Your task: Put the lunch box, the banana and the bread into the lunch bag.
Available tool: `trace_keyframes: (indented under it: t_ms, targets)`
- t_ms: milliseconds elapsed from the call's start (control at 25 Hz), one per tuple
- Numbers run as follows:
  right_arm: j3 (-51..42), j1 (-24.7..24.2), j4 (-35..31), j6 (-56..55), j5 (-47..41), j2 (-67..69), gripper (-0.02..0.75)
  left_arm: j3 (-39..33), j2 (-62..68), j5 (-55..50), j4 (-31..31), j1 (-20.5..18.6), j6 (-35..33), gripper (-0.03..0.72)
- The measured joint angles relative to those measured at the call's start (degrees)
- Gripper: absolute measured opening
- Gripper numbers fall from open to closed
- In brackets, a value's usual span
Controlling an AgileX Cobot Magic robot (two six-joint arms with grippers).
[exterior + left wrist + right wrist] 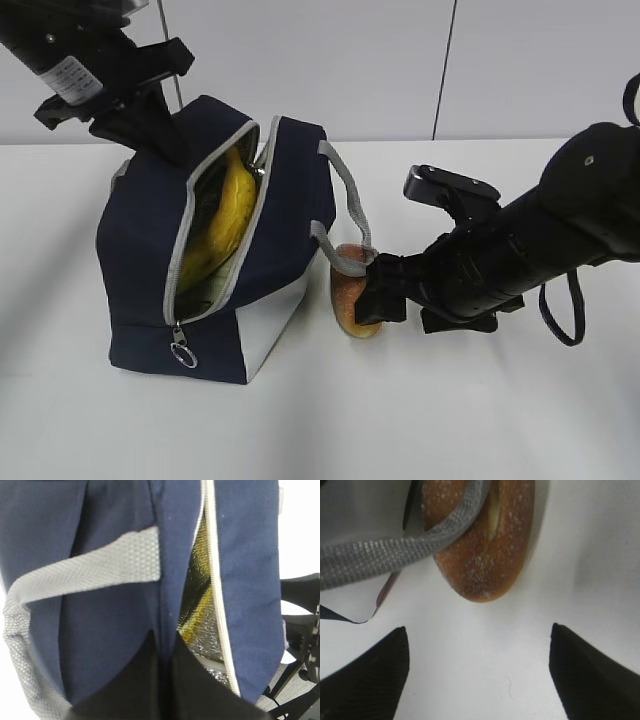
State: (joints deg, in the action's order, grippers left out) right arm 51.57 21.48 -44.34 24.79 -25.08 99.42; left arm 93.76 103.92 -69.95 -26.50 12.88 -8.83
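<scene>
My right tool [479, 672] gapes wide, just short of the bread [487, 545] on the counter [450, 420] beside the lunch bag [140, 250]; my left tool [165, 680] pinches the bag's fabric; banana [228, 215] inside.

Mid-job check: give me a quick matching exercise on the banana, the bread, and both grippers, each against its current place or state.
1 banana
2 bread
3 left gripper
4 right gripper

A open, on the table in front of the roll
B inside the lunch bag
C pinched shut on the bag's navy fabric
D on the table, under a grey strap

Pairs: 1-B, 2-D, 3-C, 4-A
</scene>
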Motion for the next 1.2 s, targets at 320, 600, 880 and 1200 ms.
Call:
trace_keyframes:
  t_ms: [320,600,880,1200]
  targets:
    - [5.59,0.0,-0.09,2.94,1.47,4.62,0.65,0.0,0.0,0.0,0.0,0.0,0.0,-0.003]
    - [11.99,0.0,-0.09,3.31,1.47,10.89,0.65,0.0,0.0,0.0,0.05,0.0,-0.06,-0.003]
    - [15.62,0.0,-0.09,3.31,1.35,15.15,0.636,0.0,0.0,0.0,0.09,0.0,-0.06,-0.003]
    - [16.21,-0.1,1.57,3.31,-0.5,15.34,0.47,0.0,0.0,-0.06,0.17,0.0,-0.11,-0.003]
